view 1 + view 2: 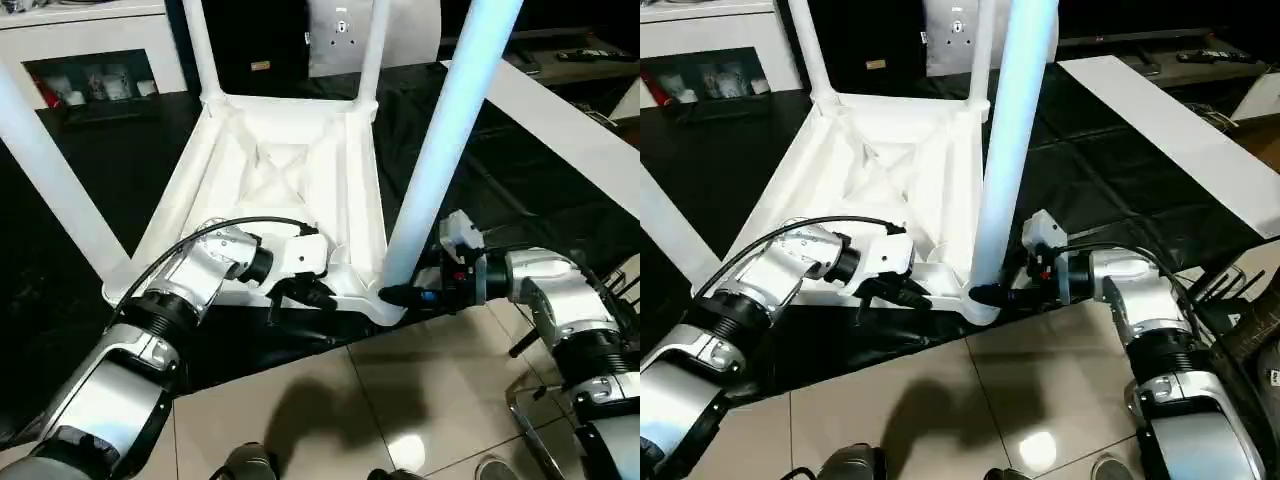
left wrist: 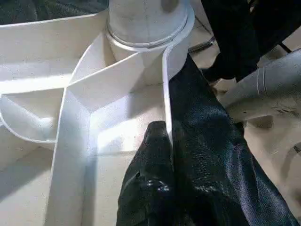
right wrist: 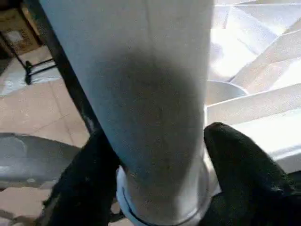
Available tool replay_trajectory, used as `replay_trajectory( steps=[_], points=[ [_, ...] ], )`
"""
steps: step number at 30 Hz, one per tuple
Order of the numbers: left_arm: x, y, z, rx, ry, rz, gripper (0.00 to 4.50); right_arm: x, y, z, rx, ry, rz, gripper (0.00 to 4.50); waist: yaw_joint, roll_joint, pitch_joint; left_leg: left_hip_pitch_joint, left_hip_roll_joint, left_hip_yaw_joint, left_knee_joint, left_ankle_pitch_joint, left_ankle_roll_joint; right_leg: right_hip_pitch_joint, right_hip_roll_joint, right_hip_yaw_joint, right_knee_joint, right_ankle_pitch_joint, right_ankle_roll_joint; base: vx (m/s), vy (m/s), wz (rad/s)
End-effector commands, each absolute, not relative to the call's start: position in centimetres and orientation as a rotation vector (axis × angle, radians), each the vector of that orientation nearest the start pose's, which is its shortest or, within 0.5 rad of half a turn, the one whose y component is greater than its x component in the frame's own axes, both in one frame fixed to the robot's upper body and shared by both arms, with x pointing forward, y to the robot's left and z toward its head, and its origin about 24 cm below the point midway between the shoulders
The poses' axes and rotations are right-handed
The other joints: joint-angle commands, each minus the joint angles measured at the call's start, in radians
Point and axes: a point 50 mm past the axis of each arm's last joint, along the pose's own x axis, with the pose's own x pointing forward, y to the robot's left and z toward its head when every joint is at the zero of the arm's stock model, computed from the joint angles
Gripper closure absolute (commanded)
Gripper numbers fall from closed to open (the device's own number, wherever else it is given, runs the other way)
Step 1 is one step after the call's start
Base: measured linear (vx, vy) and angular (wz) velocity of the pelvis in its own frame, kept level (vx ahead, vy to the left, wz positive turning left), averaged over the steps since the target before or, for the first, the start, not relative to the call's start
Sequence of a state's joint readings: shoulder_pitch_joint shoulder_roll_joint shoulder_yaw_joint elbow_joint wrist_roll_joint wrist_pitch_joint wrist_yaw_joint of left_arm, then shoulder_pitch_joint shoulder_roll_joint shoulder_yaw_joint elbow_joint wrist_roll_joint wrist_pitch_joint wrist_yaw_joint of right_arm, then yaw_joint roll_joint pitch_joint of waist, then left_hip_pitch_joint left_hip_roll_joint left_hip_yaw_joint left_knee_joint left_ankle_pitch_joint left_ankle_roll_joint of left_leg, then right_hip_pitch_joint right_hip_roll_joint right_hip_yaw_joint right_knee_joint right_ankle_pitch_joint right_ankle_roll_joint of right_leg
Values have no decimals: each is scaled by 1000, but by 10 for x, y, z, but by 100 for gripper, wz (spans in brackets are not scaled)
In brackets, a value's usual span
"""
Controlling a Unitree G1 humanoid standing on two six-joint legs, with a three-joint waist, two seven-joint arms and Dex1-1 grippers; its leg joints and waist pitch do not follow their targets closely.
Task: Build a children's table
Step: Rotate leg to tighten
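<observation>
Silver forearms frame the upturned children's table on black sheeting. Left gripper clamped shut on the near rim wall. Right gripper straddles the near-right leg at its socket, fingers either side, contact unclear. Best: pinch low, keep leg vertical, press straight down while left steadies.

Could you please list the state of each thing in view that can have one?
table top: upside down, ribbed underside up
near-right leg: upright in its corner socket
far legs: upright in sockets
left gripper: shut on the table top's rim
right gripper: fingers around the near-right leg's base
</observation>
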State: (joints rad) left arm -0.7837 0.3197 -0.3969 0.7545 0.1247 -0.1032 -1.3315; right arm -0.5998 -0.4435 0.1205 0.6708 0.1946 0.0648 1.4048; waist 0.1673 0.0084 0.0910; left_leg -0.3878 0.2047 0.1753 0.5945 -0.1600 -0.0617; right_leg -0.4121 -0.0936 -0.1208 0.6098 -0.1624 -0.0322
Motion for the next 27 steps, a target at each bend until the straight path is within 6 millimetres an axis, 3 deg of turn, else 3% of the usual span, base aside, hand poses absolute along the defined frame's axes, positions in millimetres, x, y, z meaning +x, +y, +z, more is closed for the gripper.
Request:
replay_trajectory(
  steps=[1, 2, 8, 14, 16, 18, 20, 22, 24, 26, 27],
  points=[
    [326, 90, 73, 736, 385, -1659, 450, 317, -176, 77, -135, 311, 1390, 185, -10, -8, -89, 21, 39, -8, -65, -215, 67, 58, -70, 60, -76, -260, -209, 0, 0, 0],
    [326, 91, 73, 736, 386, -1655, 450, 317, -176, 76, -132, 317, 1397, 209, -10, -7, -88, 20, 38, -8, -65, -212, 69, 58, -70, 60, -76, -259, -209, 0, 0, 0],
    [326, 91, 72, 733, 391, -1651, 450, 315, -175, 76, -109, 335, 1413, 244, -9, -8, -87, 21, 38, -7, -65, -216, 65, 57, -71, 60, -79, -283, -201, 0, 0, 0],
    [330, 91, 73, 662, 405, -1578, 450, 316, -168, 74, -61, 319, 1375, 248, -10, -8, -86, 20, 38, -8, -66, -209, 62, 57, -71, 60, -78, -278, -199, 0, 0, 0],
    [332, 90, 74, 627, 406, -1548, 450, 320, -165, 72, -45, 329, 1316, 248, -12, -9, -85, 22, 37, -8, -67, -230, 57, 57, -73, 59, -84, -318, -191, 0, 0, 0],
    [336, 87, 75, 567, 406, -1474, 450, 327, -158, 67, -39, 339, 1201, 249, -20, -8, -79, 26, 37, -11, -72, -272, 31, 54, -74, 57, -90, -393, -176, 0, 0, 0],
    [336, 87, 75, 567, 406, -1474, 450, 327, -158, 67, -39, 339, 1201, 249, -29, -10, -77, 29, 33, -13, -74, -300, 19, 55, -76, 55, -102, -458, -151, 0, 0, 0],
    [340, 84, 75, 524, 418, -1394, 450, 333, -151, 64, -27, 348, 1122, 250, -42, -12, -74, 26, 31, -16, -74, -309, 12, 55, -78, 52, -105, -494, -140, 0, 0, 0],
    [348, 69, 76, 415, 421, -1226, 450, 349, -132, 62, -1, 345, 942, 250, -57, -16, -75, 24, 28, -15, -73, -309, 11, 55, -76, 51, -107, -514, -126, 0, 0, 0],
    [356, 43, 86, 312, 372, -1057, 450, 365, -110, 58, 24, 374, 695, 251, -85, -22, -71, 21, 21, -20, -69, -316, -9, 55, -75, 40, -112, -573, -115, 0, 0, 0],
    [356, 43, 86, 312, 372, -1057, 450, 365, -110, 58, 24, 374, 695, 251, -90, -23, -73, 19, 23, -23, -68, -315, -21, 57, -77, 37, -109, -587, -106, 0, 0, 0]
  ],
)
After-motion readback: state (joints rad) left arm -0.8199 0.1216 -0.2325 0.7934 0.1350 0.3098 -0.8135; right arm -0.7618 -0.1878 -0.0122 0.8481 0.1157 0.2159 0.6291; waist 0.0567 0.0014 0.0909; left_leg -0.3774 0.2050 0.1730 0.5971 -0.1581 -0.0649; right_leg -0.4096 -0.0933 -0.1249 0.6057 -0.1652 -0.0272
